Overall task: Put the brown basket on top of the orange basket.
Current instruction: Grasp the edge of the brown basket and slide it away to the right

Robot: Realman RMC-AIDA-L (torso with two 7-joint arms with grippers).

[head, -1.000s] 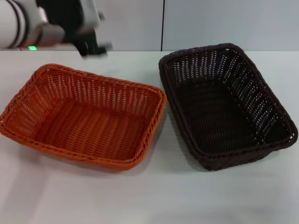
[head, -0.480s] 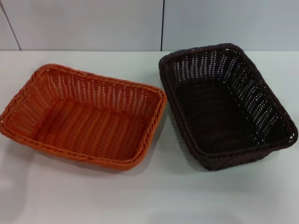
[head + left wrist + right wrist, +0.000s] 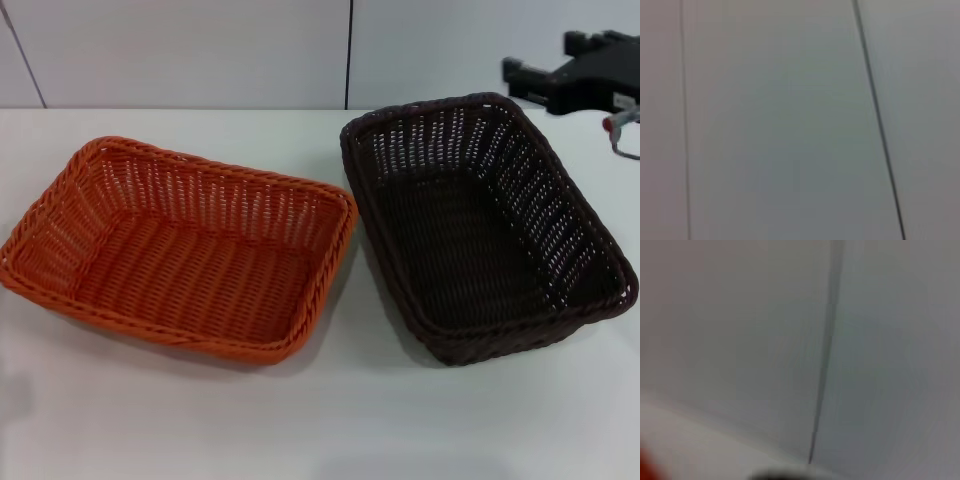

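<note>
Jaws on the right gripper (image 3: 520, 78): open, can't tell how far apart, nothing held; it hangs past the far right corner of the brown basket (image 3: 480, 225), which sits on the table (image 3: 330, 420) just right of the orange basket (image 3: 180, 250), long axis near-to-far. Right arm is nearer; left gripper out of sight.

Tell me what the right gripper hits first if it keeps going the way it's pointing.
Probably nothing at first: the right gripper points leftward, above the brown basket's far rim. Depth is unclear, so it might clip that rim.
</note>
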